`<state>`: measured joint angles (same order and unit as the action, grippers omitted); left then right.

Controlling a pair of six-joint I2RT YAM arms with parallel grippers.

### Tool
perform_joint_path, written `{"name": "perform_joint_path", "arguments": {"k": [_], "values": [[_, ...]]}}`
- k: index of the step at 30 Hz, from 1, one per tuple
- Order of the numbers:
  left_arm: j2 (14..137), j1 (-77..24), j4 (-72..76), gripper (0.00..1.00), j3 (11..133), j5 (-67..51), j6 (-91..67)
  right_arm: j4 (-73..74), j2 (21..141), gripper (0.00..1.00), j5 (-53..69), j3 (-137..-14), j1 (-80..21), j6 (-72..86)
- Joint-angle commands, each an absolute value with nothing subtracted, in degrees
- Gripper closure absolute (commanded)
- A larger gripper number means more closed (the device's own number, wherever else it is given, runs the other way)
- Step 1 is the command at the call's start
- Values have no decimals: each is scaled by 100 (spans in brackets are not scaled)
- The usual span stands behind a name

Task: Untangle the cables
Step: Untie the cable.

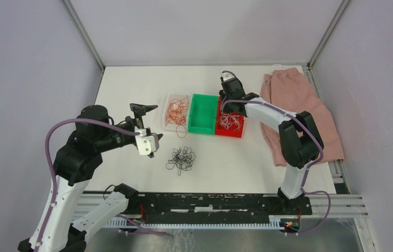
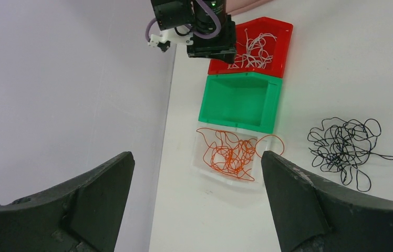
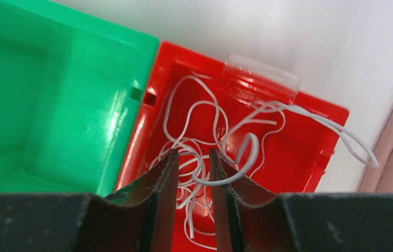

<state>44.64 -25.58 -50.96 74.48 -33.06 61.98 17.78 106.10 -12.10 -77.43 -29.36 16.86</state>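
Right gripper (image 3: 193,155) hangs over the red bin (image 3: 310,121), jaws nearly together, white cables (image 1: 229,122) in the bin straight below, pinched or not I can't tell, while the left gripper (image 2: 197,156), well off the bin, gapes wide.

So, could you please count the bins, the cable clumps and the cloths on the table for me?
Bins: 3: clear bin, green bin, red bin
Cable clumps: 3: orange cables, black cables, white cables
Cloths: 1: pink cloth
Total: 7
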Motion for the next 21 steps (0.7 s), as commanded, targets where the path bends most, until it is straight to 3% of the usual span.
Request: {"name": "perform_joint_path", "arguments": {"k": [1,6,12,21], "values": [[4499,-2552,-5104,3,7585,-3300,5803,1357,10626,68,-1310,-7390,-2888,1854],[4521,-2552,-5106,3,7577,-3322,5764,1435,10497,68,-1185,-7259,-2877,1906],[4538,-2557,-5093,4,7416,-3267,5563,1803,9722,45,-796,-7282,-2888,2080],[4790,-2555,-5056,9,7356,-3102,5000,3309,8807,41,22,-7549,-2884,2651]]}}
